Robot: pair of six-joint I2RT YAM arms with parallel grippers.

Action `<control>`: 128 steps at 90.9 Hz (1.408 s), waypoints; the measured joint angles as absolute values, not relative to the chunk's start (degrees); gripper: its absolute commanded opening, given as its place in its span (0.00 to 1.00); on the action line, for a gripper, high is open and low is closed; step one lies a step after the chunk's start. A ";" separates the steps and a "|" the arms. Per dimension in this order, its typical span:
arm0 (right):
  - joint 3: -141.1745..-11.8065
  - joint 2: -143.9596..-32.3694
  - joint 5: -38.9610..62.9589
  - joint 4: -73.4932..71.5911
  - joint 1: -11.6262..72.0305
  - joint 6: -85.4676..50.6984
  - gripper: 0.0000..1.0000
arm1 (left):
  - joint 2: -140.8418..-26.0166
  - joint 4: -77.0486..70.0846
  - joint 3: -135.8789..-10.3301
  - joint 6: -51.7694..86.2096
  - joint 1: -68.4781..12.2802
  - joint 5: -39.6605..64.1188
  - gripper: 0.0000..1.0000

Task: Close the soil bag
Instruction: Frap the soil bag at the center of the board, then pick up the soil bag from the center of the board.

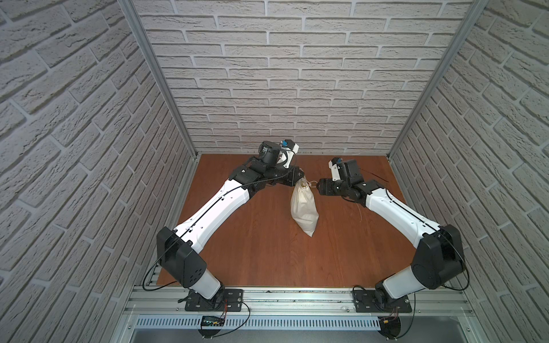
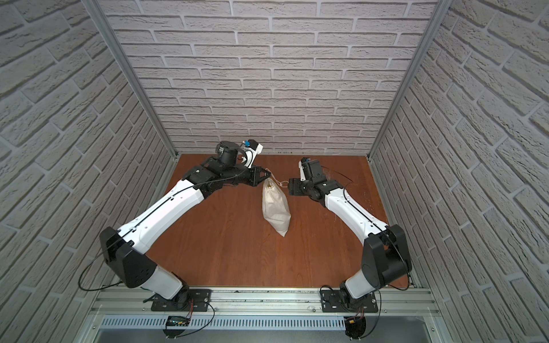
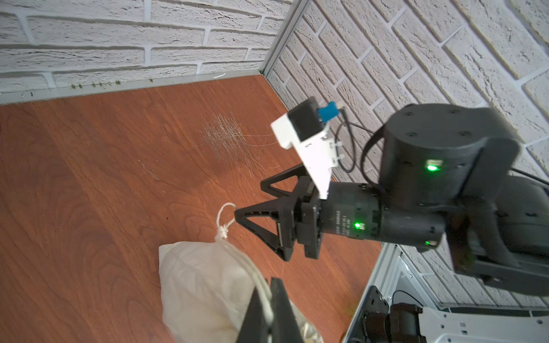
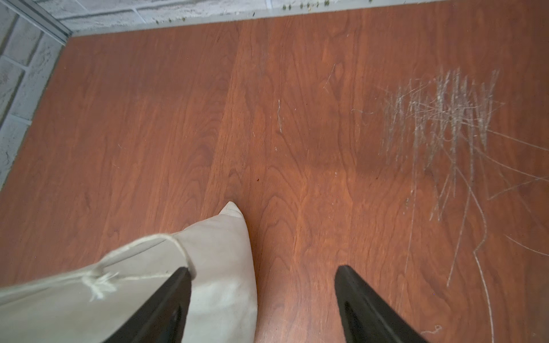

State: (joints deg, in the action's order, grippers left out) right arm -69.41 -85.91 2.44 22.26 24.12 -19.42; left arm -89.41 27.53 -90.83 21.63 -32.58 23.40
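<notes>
The bag hung over the middle of the worktop, mouth at 12 o'clock, held up by my left hand clamped on its cord at 11, while my right hand gaped empty at 2, just beside that cord.

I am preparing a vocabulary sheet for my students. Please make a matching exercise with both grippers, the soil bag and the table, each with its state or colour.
Things:
1. left gripper
2. right gripper
3. soil bag
4. table

States:
a. red-brown wood
b. jaws apart
c. shut on the bag's cord
d. cream-white cloth, mouth gathered

Pairs: 1-c, 2-b, 3-d, 4-a
</notes>
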 measured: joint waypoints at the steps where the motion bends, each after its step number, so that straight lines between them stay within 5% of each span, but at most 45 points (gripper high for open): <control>1: -69.19 -85.36 2.46 22.31 24.12 -19.40 0.82 | -89.41 27.53 -90.83 21.76 -32.60 23.38 0.00; 55: -66.74 -65.47 20.32 22.17 30.87 -9.89 0.90 | -89.65 26.61 -90.83 25.19 -32.58 22.55 0.00; 97: -70.72 -73.21 11.14 24.25 40.38 -7.05 0.90 | -89.86 25.87 -90.83 26.09 -32.69 22.46 0.00; 128: -72.25 -75.24 1.74 24.05 42.17 -7.46 0.79 | -89.95 25.67 -90.96 26.65 -33.54 22.26 0.00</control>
State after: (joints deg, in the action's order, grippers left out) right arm -72.25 -75.24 1.74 24.05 42.17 -7.46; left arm -89.95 25.67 -90.96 26.65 -33.54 22.26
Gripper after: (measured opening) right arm 0.821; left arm 0.074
